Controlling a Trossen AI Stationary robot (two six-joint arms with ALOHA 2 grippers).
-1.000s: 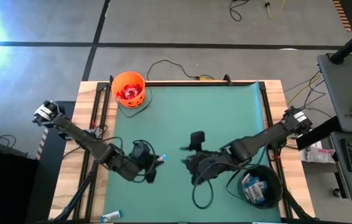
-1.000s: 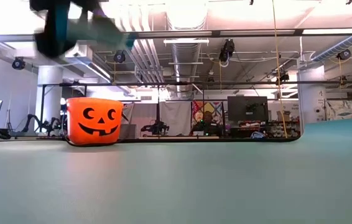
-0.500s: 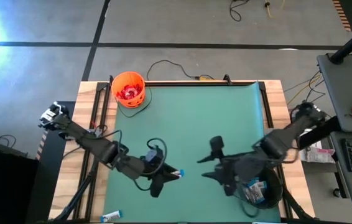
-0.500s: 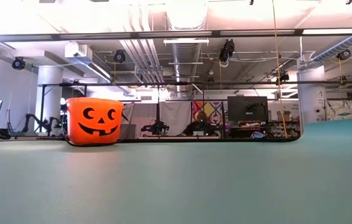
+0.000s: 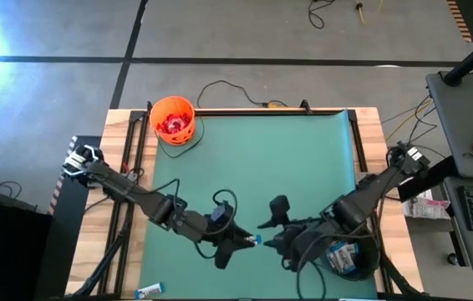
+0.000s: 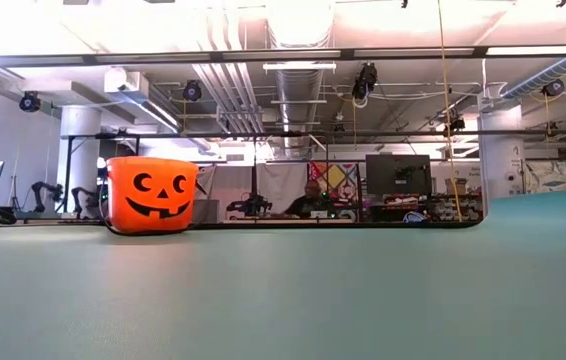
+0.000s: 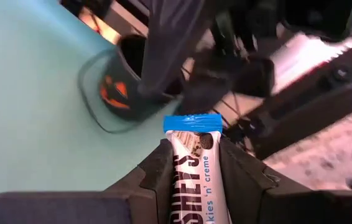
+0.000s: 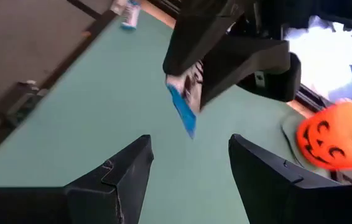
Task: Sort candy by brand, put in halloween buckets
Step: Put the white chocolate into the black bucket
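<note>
While your left hand (image 5: 249,241) grips a blue-and-white candy bar (image 7: 194,163) endwise, its tip sticks out toward the right hand (image 5: 272,241), fingers spread and empty just beside it, likely for a handoff; black bucket (image 5: 349,248) sits behind that hand.

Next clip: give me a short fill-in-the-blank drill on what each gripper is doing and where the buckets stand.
1. The left gripper is shut on a slim ____ candy bar.
2. The right gripper faces that bar with its jaws ____ and nothing between them.
3. In the high view, the orange bucket holds ____ packets.
4. The black bucket stands at the table's near ____ corner, under the right arm.

Missing words: blue-and-white; open; red; right
</note>
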